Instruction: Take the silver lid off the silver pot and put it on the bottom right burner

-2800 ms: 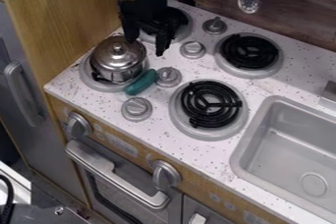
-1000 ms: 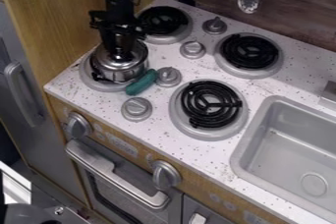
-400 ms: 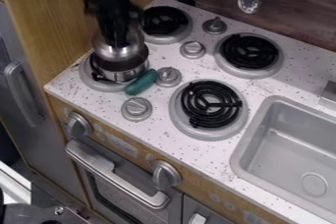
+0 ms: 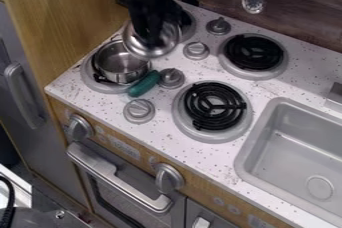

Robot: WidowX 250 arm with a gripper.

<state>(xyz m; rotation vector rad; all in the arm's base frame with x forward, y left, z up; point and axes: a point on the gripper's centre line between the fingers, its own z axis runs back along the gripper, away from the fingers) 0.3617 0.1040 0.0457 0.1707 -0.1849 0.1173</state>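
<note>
My gripper [image 4: 153, 39] hangs at the upper left, shut on the silver lid [image 4: 137, 48]. The lid is tilted and held in the air up and to the right of the pot, in front of the back left burner. Uncovered, the silver pot [image 4: 121, 65] stands on the front left burner, its inside showing. The bottom right burner [image 4: 214, 107], a black coil in a grey ring, lies right of the pot with nothing on it.
A green handle-like piece [image 4: 143, 84] sticks out beside the pot. Grey knobs [image 4: 139, 111] stand between the burners. The back right burner [image 4: 254, 53] and a grey sink [image 4: 294, 142] lie to the right.
The gripper came down onto the lid, lifted it off the pot, and has carried it up and to the right. The pot has stayed on its burner.
</note>
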